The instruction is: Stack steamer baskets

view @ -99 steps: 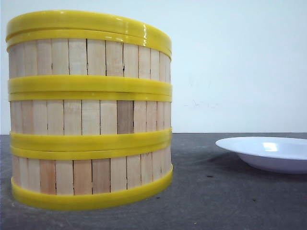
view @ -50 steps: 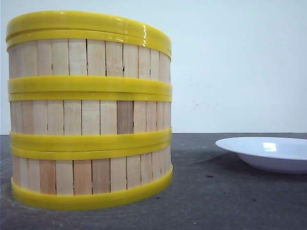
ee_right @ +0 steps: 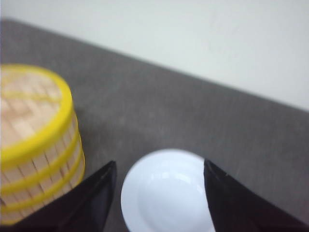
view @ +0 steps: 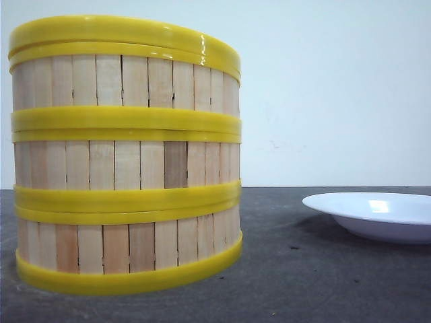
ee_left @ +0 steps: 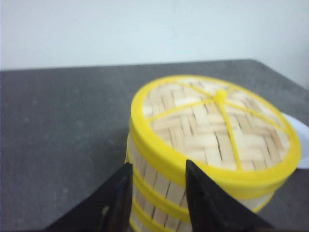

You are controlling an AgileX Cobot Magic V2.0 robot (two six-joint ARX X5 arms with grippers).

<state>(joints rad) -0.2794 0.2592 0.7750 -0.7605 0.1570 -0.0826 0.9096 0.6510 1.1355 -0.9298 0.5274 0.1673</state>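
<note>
Baskets [view: 126, 155] stacked three high, upright, lid [ee_left: 217, 121] on top, just left of plate [view: 377, 214]. Left gripper [ee_left: 157, 193] spread, empty, nearer, stack straight ahead below. Right gripper [ee_right: 159, 193] spread above plate. Looks finished.

Seen only from the wrist cameras. Left gripper [ee_left: 157, 193]: 2 matte black fingers [ee_left: 117, 200], broad at the base, tapering to blunt rounded tips, with a faint pale scuff on 1 inner face. Right gripper [ee_right: 159, 180]: 2 black fingers [ee_right: 94, 200], wedge-shaped, plain, smooth-edged, pointed at the tips. Both blurred.
</note>
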